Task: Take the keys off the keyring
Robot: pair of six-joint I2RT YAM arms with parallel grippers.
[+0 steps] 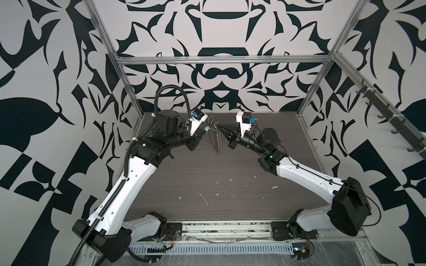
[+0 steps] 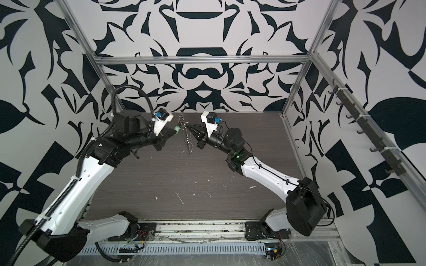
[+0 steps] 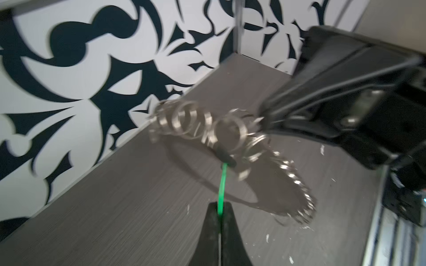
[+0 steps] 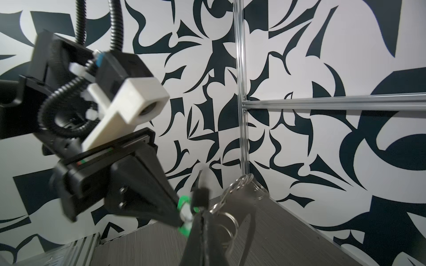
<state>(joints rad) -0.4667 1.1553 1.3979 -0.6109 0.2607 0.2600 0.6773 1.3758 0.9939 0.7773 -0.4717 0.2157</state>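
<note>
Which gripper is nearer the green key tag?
Left. The left gripper is shut on the green key tag, pinching its end between its fingers. The right gripper sits just past the tag's far end, shut on the keyring.

Left arm [image 1: 129, 184] and right arm [image 1: 306, 175] reaching inward, wrists raised, jaws of both closed, tips nearly meeting.
</note>
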